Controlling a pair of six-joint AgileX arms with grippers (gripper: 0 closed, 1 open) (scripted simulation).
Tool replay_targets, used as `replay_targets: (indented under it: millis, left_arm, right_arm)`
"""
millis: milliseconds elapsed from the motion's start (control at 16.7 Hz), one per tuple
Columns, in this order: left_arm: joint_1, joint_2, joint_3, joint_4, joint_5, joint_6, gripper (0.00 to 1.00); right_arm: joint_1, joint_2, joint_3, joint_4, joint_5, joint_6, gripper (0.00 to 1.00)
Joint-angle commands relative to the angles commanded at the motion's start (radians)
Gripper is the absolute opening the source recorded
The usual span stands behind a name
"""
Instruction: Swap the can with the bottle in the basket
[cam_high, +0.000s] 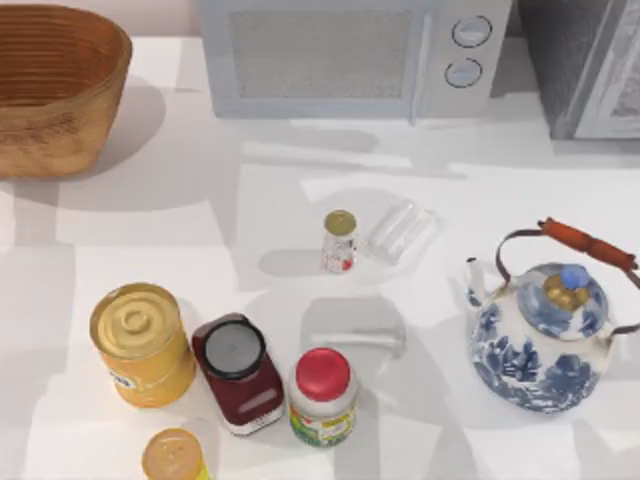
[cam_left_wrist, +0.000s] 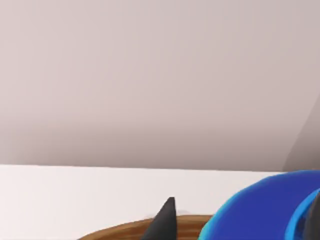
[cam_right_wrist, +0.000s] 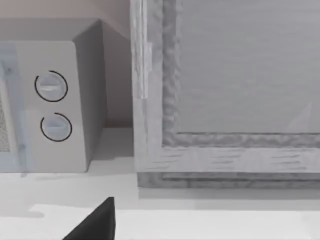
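Note:
The small can (cam_high: 340, 241), gold-topped with a white-and-red label, stands upright near the middle of the table. The wicker basket (cam_high: 60, 100) sits at the far left corner, and the part of its inside in view holds nothing. In the left wrist view the bottle (cam_left_wrist: 265, 210) shows its blue collar very close, just over the basket rim (cam_left_wrist: 125, 231). My left gripper (cam_left_wrist: 240, 222) looks shut on it, one dark fingertip (cam_left_wrist: 165, 220) beside it. My right gripper is parked facing the back wall. It is open, with one fingertip (cam_right_wrist: 97, 222) showing.
A yellow tin (cam_high: 143, 343), a dark red jar (cam_high: 238, 372), a red-capped white bottle (cam_high: 322, 397) and an orange cylinder (cam_high: 173, 457) crowd the front left. A blue-and-white teapot (cam_high: 540, 335) stands at the right. A clear glass (cam_high: 400, 230) lies beside the can. A microwave (cam_high: 350, 55) and a grey cabinet (cam_high: 585, 65) line the back.

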Motion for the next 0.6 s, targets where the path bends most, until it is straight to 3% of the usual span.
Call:
replay_targets:
  millis: [540, 600]
  left_arm:
    - [0.0, 0.0, 0.0, 0.0, 0.0, 0.0, 0.98]
    - [0.0, 0.0, 0.0, 0.0, 0.0, 0.0, 1.0]
  right_arm:
    - [0.0, 0.0, 0.0, 0.0, 0.0, 0.0, 1.0]
    - [0.0, 0.0, 0.0, 0.0, 0.0, 0.0, 1.0]
